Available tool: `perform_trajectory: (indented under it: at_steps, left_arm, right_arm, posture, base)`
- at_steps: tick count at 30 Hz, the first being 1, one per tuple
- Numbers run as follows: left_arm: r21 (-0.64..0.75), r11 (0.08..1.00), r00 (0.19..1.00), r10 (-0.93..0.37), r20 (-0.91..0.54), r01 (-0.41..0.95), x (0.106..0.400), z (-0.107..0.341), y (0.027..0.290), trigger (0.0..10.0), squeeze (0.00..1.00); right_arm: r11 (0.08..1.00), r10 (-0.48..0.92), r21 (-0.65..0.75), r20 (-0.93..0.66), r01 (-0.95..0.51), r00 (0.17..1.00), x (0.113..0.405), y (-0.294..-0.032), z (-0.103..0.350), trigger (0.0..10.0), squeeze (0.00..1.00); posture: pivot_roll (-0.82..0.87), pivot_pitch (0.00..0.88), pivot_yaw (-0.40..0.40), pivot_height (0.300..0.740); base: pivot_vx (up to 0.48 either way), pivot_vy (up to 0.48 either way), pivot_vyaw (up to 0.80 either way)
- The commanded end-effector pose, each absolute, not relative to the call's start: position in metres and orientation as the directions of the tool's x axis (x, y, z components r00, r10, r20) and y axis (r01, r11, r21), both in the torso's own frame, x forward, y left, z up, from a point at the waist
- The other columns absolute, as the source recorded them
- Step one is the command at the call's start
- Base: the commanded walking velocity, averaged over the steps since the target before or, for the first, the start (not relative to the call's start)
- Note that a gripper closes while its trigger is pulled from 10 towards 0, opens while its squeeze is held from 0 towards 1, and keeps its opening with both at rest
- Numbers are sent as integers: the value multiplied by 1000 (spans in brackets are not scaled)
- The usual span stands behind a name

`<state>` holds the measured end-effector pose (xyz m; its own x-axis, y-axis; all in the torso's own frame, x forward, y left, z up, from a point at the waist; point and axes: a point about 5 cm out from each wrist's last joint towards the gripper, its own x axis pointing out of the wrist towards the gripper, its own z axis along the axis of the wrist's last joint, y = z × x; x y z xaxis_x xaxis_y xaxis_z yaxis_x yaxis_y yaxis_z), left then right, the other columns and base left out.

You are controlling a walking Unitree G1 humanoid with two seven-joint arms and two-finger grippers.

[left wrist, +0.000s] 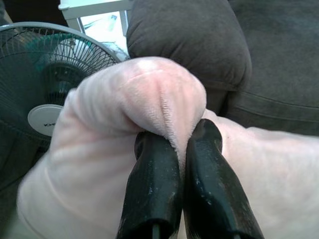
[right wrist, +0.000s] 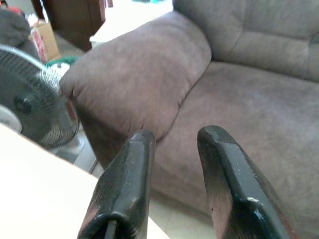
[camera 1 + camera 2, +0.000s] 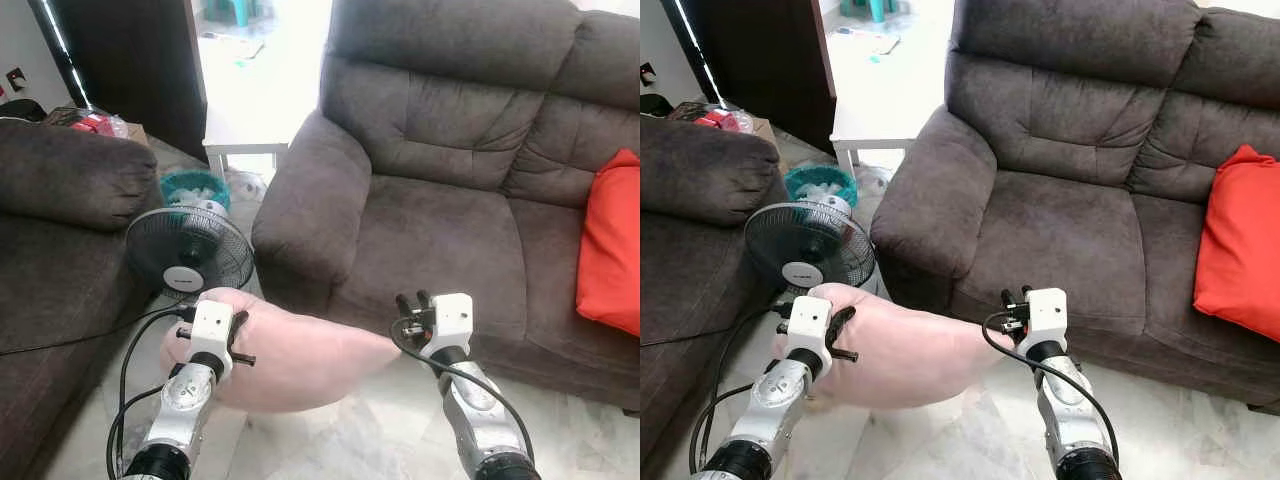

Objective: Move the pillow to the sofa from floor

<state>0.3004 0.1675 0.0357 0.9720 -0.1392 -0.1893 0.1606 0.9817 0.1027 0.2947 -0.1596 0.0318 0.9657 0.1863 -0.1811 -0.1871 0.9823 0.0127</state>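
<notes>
A pale pink pillow (image 3: 300, 355) hangs in front of me, held up off the floor before the brown sofa (image 3: 450, 220). My left gripper (image 1: 172, 137) is shut on a fold at the pillow's left end; its black fingers (image 1: 152, 184) pinch the plush fabric. My right gripper (image 2: 174, 137) is open, nothing between its fingers, and it sits beside the pillow's right end (image 3: 385, 345), pointing at the sofa's armrest (image 2: 139, 79). In the head view the right gripper (image 3: 412, 302) hovers just in front of the sofa seat.
A red cushion (image 3: 610, 245) lies on the sofa's right side. A black floor fan (image 3: 190, 250) stands left of the armrest, with a teal basket (image 3: 193, 185) and a white table (image 3: 245, 150) behind. Another dark sofa (image 3: 60, 230) is at my left. Cables loop along my arms.
</notes>
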Motion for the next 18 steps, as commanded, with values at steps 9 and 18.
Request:
perform_trajectory:
  at_steps: [9, 18]
  left_arm:
    - [143, 962, 971, -223, -88, 234, 317, 66, 165, 10000, 0]
    - [175, 935, 951, -298, -82, 308, 321, 76, 158, 10000, 0]
  right_arm:
    - [905, 315, -152, -386, -397, 867, 289, -164, 13, 10000, 0]
    - [815, 374, -204, -529, -542, 762, 275, -163, -5, 10000, 0]
  posture:
    - [96, 62, -83, 740]
    - [84, 66, -81, 740]
  base:
    - [0, 0, 0]
    - [0, 0, 0]
